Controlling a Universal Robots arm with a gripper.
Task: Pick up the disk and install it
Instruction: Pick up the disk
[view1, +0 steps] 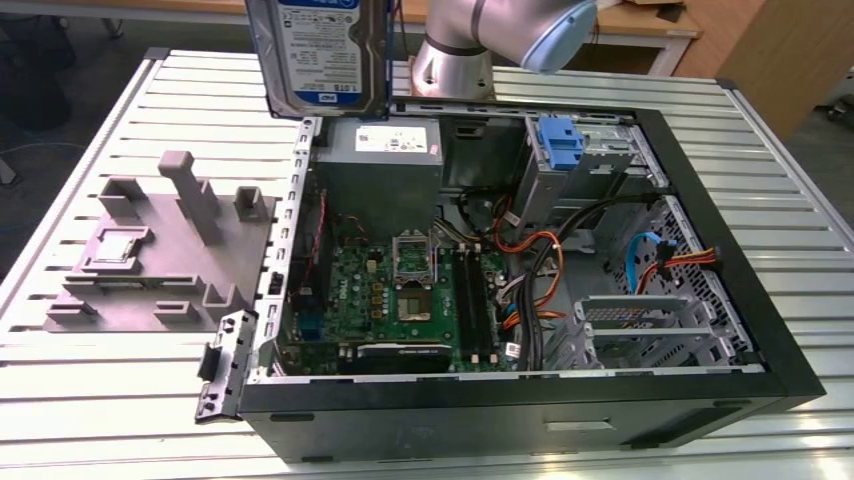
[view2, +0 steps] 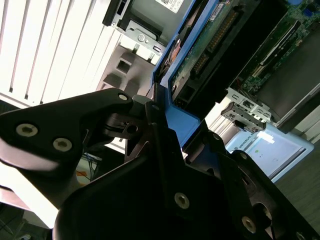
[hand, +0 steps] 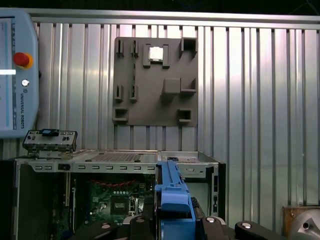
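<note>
1. Nearest in the exterior view, the open computer case (view1: 534, 400) lies on its side on the slatted metal surface (view1: 107, 400). Just inside its near wall, toward the exterior view's right, sits a bare metal drive cage (view1: 638, 322).
2. Farther in, the motherboard (view1: 400, 285) fills the case floor, and orange cables (view1: 527, 265) loop between it and the cage. Outside the case, at the exterior view's left, a grey fixture plate (view1: 154, 250) rests on the surface.
3. At the far wall, a blue bracket (view1: 561, 145) stands in a bay beside the power supply (view1: 380, 140).
4. Farthest and highest, the disk (view1: 324, 55) hangs upright above the case's far-left corner, its label facing the camera, clear of everything below. In the first wrist view the claw (hand: 175, 222) is closed on the disk's blue carrier frame, edge-on between the fingers. The arm (view1: 501, 40) rises just behind.
5. Likely risks:
   - The grip is on plastic frame, not metal, so the disk could twist or slip under a knock.
   - The loose cables could snag the disk on entry.
   - A tilted approach could jam the frame against a bay's rails.
   - Clipping the case wall could shift the disk in the claw.
</note>
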